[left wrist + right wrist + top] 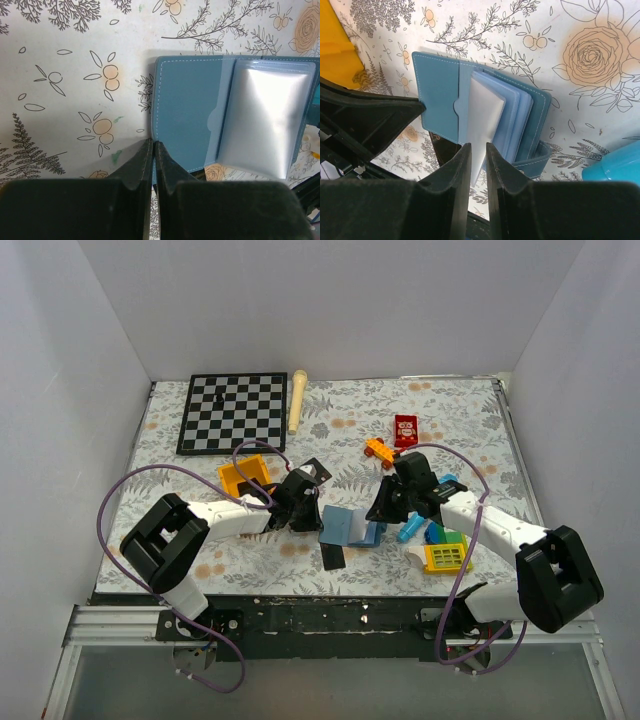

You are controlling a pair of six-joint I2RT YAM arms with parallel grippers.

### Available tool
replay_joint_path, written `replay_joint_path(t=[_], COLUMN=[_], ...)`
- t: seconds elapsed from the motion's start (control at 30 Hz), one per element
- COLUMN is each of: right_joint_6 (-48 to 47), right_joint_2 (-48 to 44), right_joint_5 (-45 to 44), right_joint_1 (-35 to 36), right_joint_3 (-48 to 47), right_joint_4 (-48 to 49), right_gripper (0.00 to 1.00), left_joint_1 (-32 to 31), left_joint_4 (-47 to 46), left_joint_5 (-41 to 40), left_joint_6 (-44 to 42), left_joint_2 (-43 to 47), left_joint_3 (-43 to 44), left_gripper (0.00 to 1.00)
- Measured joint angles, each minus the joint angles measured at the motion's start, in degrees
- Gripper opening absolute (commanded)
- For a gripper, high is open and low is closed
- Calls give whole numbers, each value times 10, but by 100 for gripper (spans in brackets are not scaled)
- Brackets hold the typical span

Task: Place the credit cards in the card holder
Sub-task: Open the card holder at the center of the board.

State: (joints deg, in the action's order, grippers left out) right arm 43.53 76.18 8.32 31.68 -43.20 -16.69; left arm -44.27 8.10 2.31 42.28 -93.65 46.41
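Blue card holder (346, 524) lies open in the lower middle of the top view, the right gripper (478, 148) is closing on its clear sleeve (487, 112), the left gripper (153, 145) is squeezed closed at its lower left corner, and one black credit card (333, 556) lies just below it.

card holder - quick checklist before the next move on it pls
1. card holder lying open on the table: ok
2. right end effector closed on the clear sleeve: not yet, still closing
3. left end effector holding a card: cannot tell, fingers almost together, gap dark
4. black card in sight at the holder's near edge: ok
5. both cards accounted for: cannot tell, only one seen
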Motion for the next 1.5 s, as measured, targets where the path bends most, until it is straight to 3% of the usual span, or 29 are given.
replay_joint_path(t=[0.93, 1.5], right_joint_6=[-17, -17], right_joint_2=[-10, 54], right_joint_5=[-54, -51], right_joint_1=[0, 0], right_joint_3=[-9, -9], right_joint_4=[-74, -58], right_gripper=[20, 19], left_joint_1=[0, 0], left_joint_4=[-13, -21], left_joint_5=[1, 1], left_joint_6=[4, 4], left_joint_2=[-6, -6], left_joint_3=[-3, -7], left_gripper=[0, 0])
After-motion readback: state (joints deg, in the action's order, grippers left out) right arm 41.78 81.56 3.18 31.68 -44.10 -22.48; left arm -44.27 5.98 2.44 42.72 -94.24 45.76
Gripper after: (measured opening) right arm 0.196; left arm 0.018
